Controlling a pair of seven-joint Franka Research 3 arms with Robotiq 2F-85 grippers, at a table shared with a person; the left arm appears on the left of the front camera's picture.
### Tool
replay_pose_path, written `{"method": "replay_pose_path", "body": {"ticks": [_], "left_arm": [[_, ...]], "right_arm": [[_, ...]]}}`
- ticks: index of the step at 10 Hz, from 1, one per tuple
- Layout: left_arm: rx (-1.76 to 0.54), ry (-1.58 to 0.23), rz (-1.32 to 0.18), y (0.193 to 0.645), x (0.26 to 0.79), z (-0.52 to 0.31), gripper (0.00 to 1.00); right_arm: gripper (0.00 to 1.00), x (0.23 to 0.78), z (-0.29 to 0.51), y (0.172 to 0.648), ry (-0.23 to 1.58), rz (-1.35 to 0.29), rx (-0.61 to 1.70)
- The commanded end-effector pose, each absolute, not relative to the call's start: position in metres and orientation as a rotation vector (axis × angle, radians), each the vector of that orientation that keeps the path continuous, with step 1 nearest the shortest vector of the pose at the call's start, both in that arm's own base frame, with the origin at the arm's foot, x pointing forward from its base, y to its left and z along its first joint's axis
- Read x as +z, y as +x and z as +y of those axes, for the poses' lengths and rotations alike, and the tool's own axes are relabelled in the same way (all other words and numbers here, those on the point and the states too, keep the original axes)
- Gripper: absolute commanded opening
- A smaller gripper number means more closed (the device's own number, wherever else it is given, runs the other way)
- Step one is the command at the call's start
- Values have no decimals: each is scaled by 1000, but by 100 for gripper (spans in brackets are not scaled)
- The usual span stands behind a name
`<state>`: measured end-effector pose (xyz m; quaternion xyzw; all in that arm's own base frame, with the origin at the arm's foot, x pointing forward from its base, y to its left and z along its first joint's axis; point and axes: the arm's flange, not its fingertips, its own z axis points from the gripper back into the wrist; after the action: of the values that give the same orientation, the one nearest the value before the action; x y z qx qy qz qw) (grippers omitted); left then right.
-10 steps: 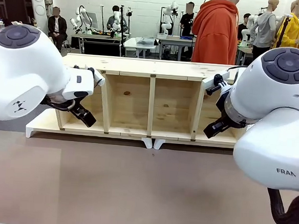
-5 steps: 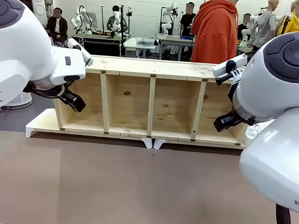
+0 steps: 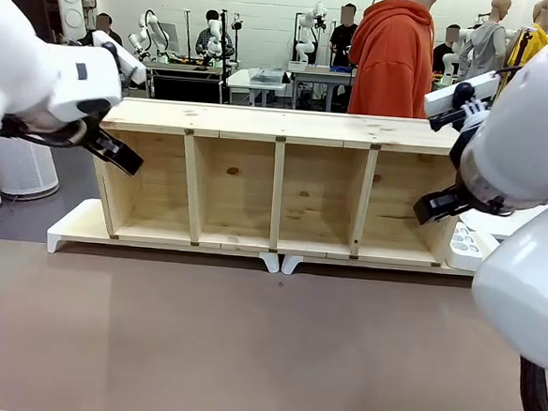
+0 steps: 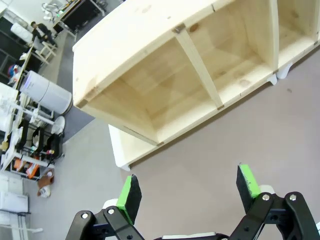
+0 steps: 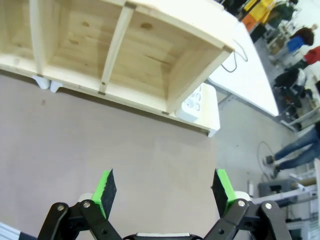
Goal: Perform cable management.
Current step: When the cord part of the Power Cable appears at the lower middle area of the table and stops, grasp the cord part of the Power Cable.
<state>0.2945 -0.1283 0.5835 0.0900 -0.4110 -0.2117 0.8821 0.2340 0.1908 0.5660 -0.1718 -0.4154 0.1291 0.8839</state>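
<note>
Well, my left claw (image 4: pixel 189 187) and right claw (image 5: pixel 164 187) both hang spread and empty above the smooth brown tabletop (image 3: pixel 245 354), and the white plastic power strip (image 5: pixel 195 102), lengthwise just beside the right end of the boxy bare-wood shelf (image 3: pixel 279 126), lies ahead of and nearer my right claw, though I cannot trace its thin black cable.

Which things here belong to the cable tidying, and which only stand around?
For the job:
- thin black cable, past the shelf's end
- white power strip
- wooden shelf, probably

Only around:
- person in orange hoodie
- white cylinder on the floor
</note>
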Motion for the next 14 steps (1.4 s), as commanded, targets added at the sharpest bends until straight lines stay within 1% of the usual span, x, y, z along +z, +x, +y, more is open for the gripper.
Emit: {"method": "replay_pose_path", "body": {"ticks": [1,4,8,9,10,14], "left_arm": [[-458,84,-869,249,486,-59,100],[-399,80,-840,251,479,-48,100],[-376,91,-827,251,477,-47,100],[-370,82,-815,323,575,-66,100],[-370,82,-815,323,575,-66,100],[-370,82,-815,323,575,-66,100]], "right_arm": [[100,503,129,206,-277,-881,209],[100,503,110,202,-241,-919,158],[100,499,96,208,-171,-902,54],[100,495,98,213,-164,-896,48],[100,593,143,240,-209,-877,102],[100,593,143,240,-209,-877,102]]}}
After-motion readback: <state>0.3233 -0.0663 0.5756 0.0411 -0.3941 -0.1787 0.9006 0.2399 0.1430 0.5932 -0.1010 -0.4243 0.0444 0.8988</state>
